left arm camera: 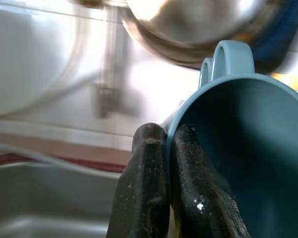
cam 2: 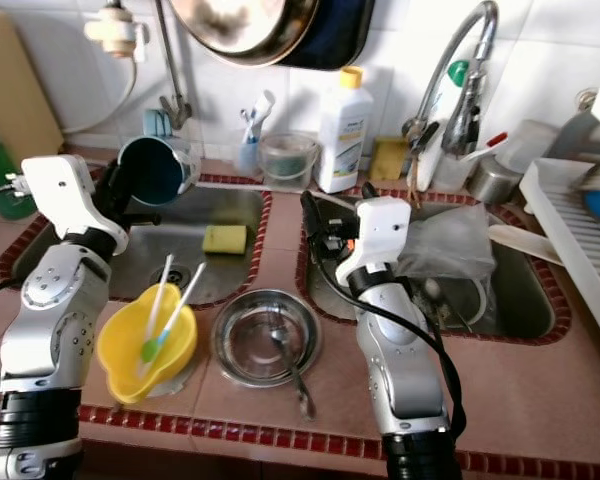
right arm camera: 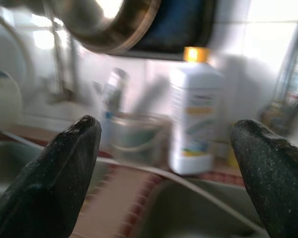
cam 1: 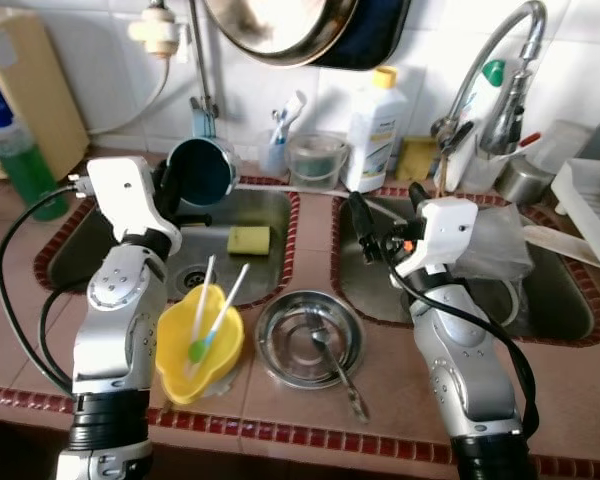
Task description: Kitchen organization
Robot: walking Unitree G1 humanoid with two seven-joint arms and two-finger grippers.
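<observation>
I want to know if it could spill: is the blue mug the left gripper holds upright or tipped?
Tipped: the blue mug lies sideways in the left gripper, mouth facing the camera, above the left sink.

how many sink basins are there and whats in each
2. The left basin holds a yellow sponge, with the left claw holding a teal mug above it. The right basin holds clear plastic; more may be hidden behind the right arm.

Right gripper had its jaws spread wide, one black finger at each side. Between them stood a blurry white bottle with a yellow cap, next to a clear cup, under a hanging pan.
</observation>
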